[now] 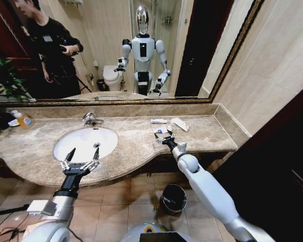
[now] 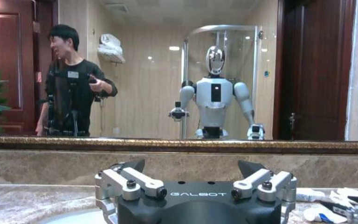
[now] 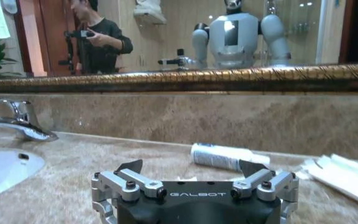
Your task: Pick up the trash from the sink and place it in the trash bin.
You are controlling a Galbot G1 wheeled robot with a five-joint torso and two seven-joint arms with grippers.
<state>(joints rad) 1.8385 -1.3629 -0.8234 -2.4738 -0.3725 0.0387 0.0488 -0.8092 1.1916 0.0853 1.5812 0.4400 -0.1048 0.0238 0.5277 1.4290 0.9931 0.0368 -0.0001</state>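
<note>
The white oval sink (image 1: pixel 86 142) with its chrome tap (image 1: pixel 91 119) is set in the marble countertop. My left gripper (image 1: pixel 84 149) (image 2: pixel 191 168) hangs open over the basin's front rim, holding nothing. The trash lies on the counter to the right of the sink: a white tube (image 1: pixel 158 121) (image 3: pixel 227 156), a flat white sachet (image 1: pixel 180 124) (image 3: pixel 347 175) and a small white-and-blue piece (image 1: pixel 161 129). My right gripper (image 1: pixel 163 135) (image 3: pixel 190 167) is open just in front of that small piece, low over the counter. The dark round trash bin (image 1: pixel 173 198) stands on the floor below the counter's front edge.
An orange-yellow bottle (image 1: pixel 24 120) stands at the counter's far left beside a green plant (image 1: pixel 2 78). A gold-framed mirror (image 1: pixel 141 102) runs along the back wall and reflects me and a person. A dark door (image 1: pixel 288 166) is close on the right.
</note>
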